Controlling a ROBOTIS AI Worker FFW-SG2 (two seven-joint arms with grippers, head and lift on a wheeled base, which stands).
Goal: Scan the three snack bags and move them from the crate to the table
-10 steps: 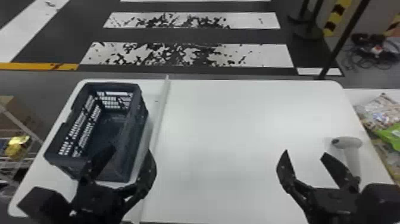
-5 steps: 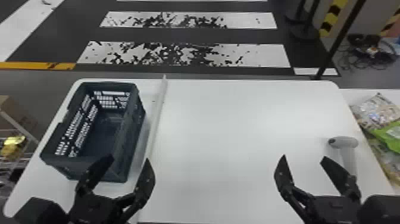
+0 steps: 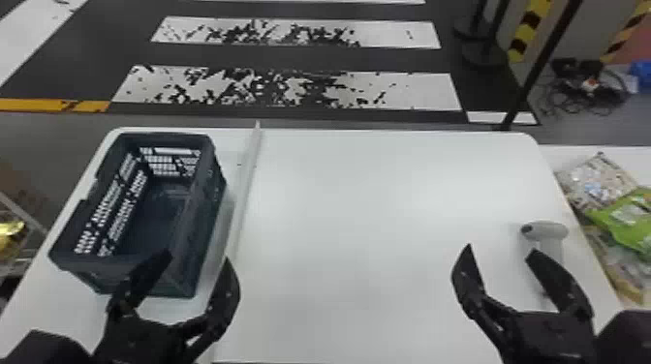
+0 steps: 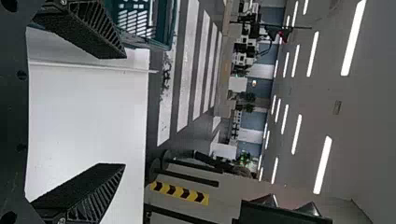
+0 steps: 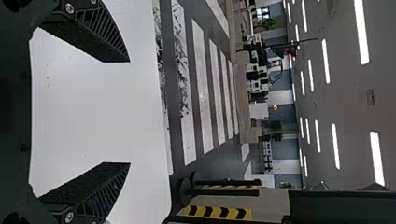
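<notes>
The left gripper stands open at the crate's near right corner, one finger overlapping it in the head view. The dark crate sits on the table's left, its inner floor bare. The right gripper is open, near the grey scanner at the table's right edge. Beyond that edge lie snack bags: a silvery multicoloured one and a green one. In the left wrist view the left gripper has nothing between its fingers; the right wrist view shows the right gripper likewise. The crate shows past one left finger.
A pale raised strip runs front to back on the white table, just right of the crate. Behind the table stands a dark pole. A wire rack is off the left side.
In the head view, the table, crate and scanner have slid leftward. One right finger now overlaps the scanner's handle there. Both grippers remain open.
</notes>
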